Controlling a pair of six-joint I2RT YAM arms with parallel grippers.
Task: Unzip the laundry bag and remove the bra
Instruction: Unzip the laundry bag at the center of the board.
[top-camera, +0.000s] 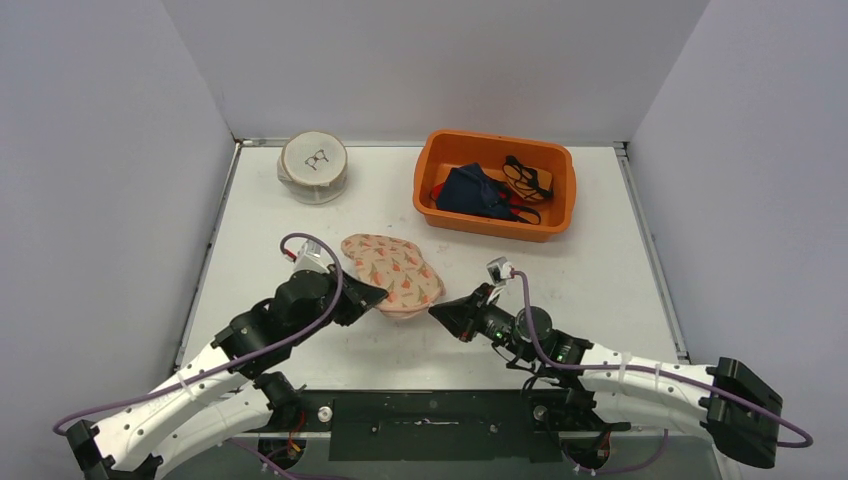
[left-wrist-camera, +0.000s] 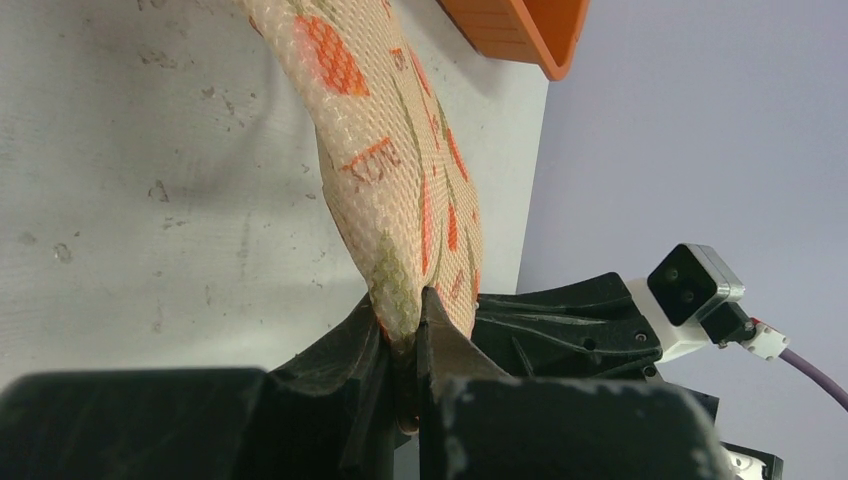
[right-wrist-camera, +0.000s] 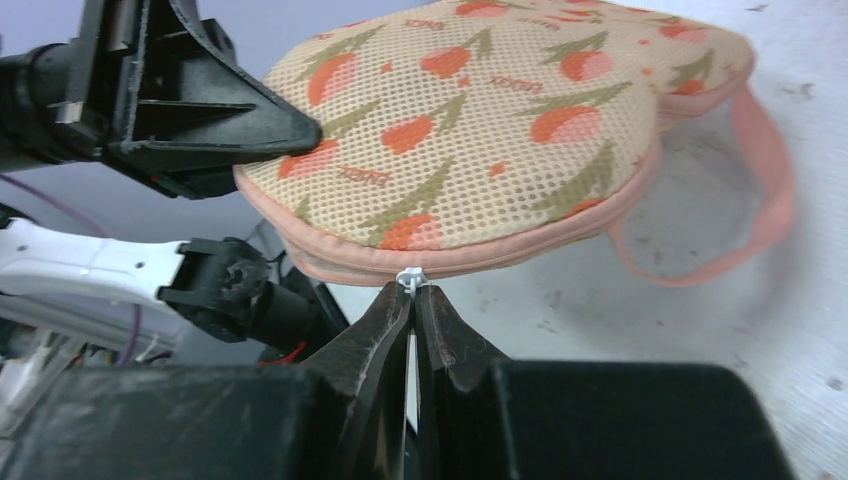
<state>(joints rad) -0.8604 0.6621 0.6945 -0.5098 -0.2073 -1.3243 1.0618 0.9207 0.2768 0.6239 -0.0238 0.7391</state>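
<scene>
The laundry bag (top-camera: 392, 271) is a beige mesh pouch with orange flower print and pink trim, lifted slightly off the table between both arms. My left gripper (top-camera: 376, 295) is shut on the bag's near left edge (left-wrist-camera: 400, 300). My right gripper (top-camera: 437, 313) is shut on the white zipper pull (right-wrist-camera: 411, 278) at the bag's pink seam (right-wrist-camera: 480, 255). The zip looks closed along the visible seam. A pink loop strap (right-wrist-camera: 770, 190) hangs from the bag's far end. The bra is hidden inside the bag.
An orange tub (top-camera: 428, 170) with dark blue cloth and other garments stands at the back right. A round white mesh pouch (top-camera: 314, 166) stands at the back left. Grey walls close the table on three sides.
</scene>
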